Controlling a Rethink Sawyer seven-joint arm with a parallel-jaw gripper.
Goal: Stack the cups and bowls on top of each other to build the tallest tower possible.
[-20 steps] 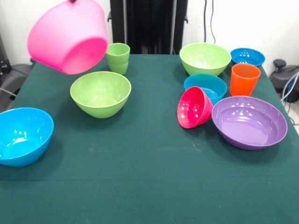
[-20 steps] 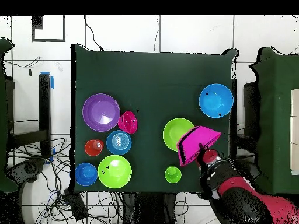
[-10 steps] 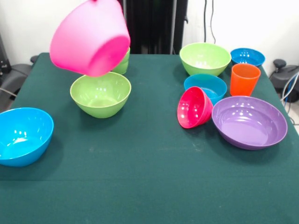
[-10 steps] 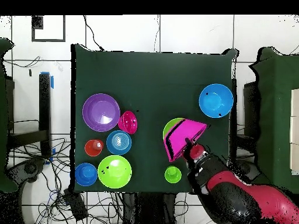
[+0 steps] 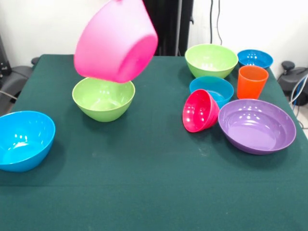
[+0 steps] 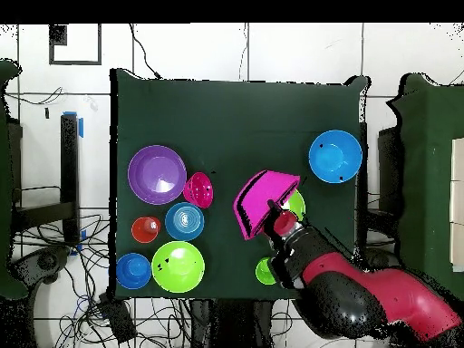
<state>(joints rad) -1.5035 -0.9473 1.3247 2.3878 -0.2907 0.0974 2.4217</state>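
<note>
My gripper point(image 6: 277, 216) is shut on the rim of the big pink bowl point(image 5: 115, 41) and holds it tilted in the air. The bowl hangs just above a lime green bowl point(image 5: 103, 98), which it mostly hides in the overhead view. A large blue bowl point(image 5: 24, 139) sits at the front left. The light green cup point(image 6: 265, 270) is hidden behind the pink bowl in the front view. To the right stand a second lime bowl point(image 5: 211, 60), two blue bowls point(image 5: 255, 58) point(image 5: 212, 89), the orange cup point(image 5: 251, 82), the tipped red-pink bowl point(image 5: 199, 110) and the purple bowl point(image 5: 257, 126).
The red and black arm point(image 6: 362, 304) reaches in over the table's base-side edge. The green cloth point(image 5: 144, 183) covers the table. Cables and dark chairs surround the table.
The gripper has carried the pink bowl to the right in the front view, from over the table's back left part to over the lime green bowl. The bowl now hides the light green cup.
</note>
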